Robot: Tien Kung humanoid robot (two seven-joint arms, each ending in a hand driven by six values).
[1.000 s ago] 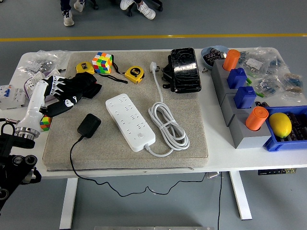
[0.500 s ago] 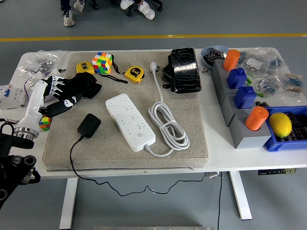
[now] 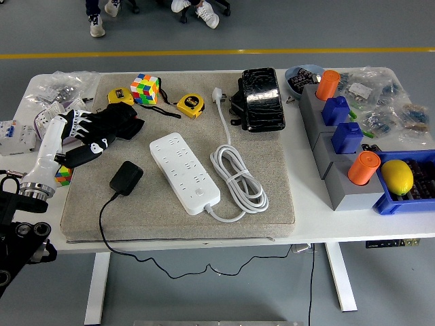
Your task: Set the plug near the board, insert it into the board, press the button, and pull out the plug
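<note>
Plug (image 3: 126,178) lies free at the board's (image 3: 185,172) 9 o'clock — left hand (image 3: 100,133) hovers unclenched, empty; you'd grip the plug's body, not the cord.

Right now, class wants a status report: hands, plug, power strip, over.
Left hand at mat's left edge, holds nothing. Right arm unseen. Black plug flat on mat, left of white power strip, unplugged. Gap between clear.

Bright even overhead light, soft shadows, sharp focus, no blur.
</note>
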